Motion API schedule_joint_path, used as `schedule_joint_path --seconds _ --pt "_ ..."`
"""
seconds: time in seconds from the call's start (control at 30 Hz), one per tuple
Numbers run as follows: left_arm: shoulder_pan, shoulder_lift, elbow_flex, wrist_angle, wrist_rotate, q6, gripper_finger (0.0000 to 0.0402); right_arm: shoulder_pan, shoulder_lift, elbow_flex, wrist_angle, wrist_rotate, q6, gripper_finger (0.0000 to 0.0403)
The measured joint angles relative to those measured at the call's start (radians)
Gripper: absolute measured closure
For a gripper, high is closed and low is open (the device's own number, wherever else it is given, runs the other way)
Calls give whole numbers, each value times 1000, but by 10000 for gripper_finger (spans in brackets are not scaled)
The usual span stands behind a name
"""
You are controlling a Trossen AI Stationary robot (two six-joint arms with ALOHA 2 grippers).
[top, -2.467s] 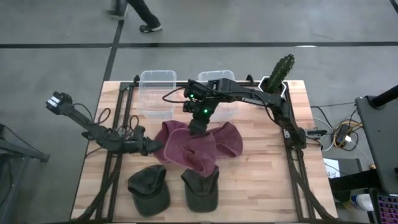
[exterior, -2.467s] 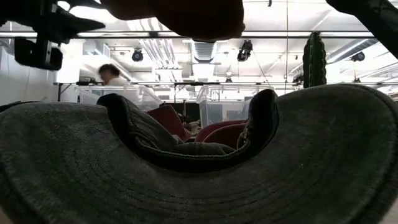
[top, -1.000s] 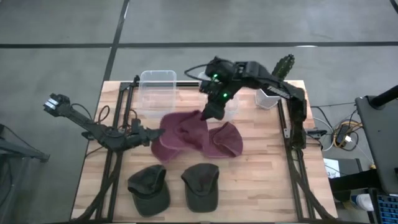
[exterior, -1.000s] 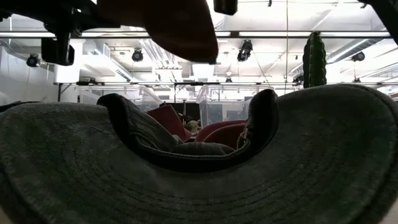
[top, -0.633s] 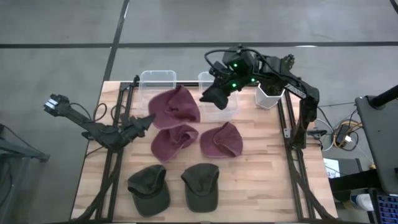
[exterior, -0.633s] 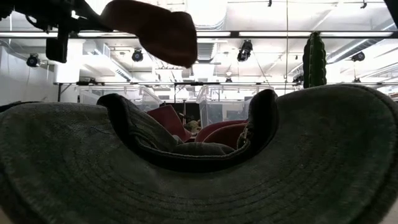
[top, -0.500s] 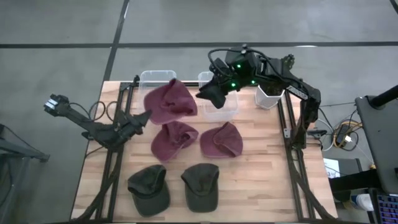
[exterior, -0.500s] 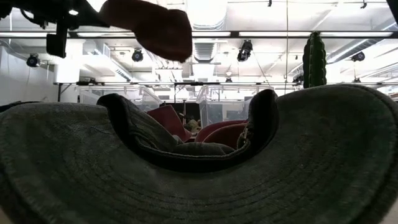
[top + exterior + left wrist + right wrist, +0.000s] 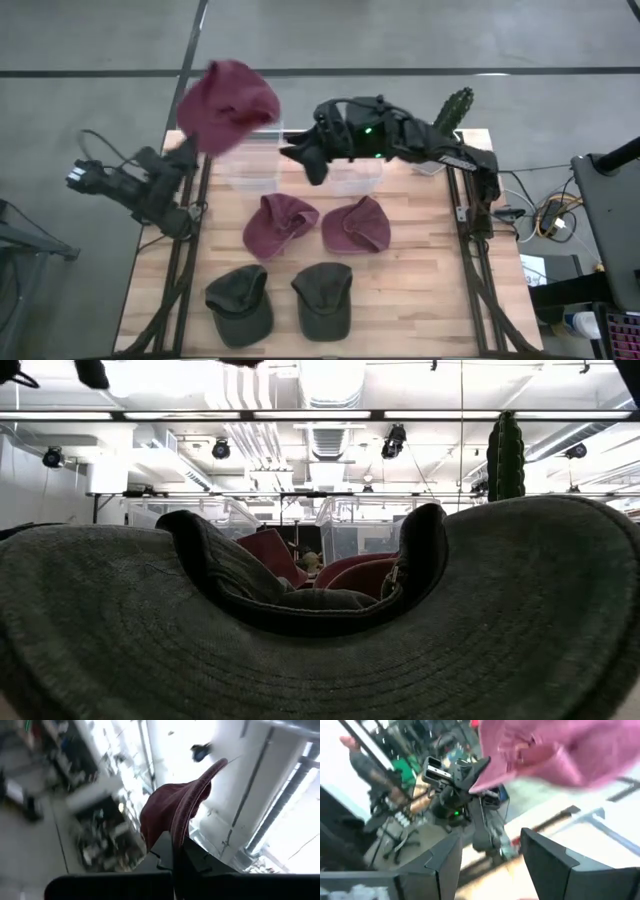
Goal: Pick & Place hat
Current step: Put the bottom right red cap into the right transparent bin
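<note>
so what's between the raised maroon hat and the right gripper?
High view: only the left clear bin lies below that gap. The maroon hat hangs from the left gripper; the right gripper is open and empty.

Three maroon hats, two dark olive green caps, clear plastic bins, a green cactus, and a light wooden counter.

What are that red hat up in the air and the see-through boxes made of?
The maroon hat held by the left gripper looks like woven cotton: matte, with a stiff stitched brim. The bins look like clear, glossy rigid plastic; the table shows through.
</note>
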Motion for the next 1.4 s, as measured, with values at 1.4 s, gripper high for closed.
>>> schedule_joint_path --seconds 1.4 --pt "66 181 269 -61 217 494 395 -37 260 -1 799 33 263 209"
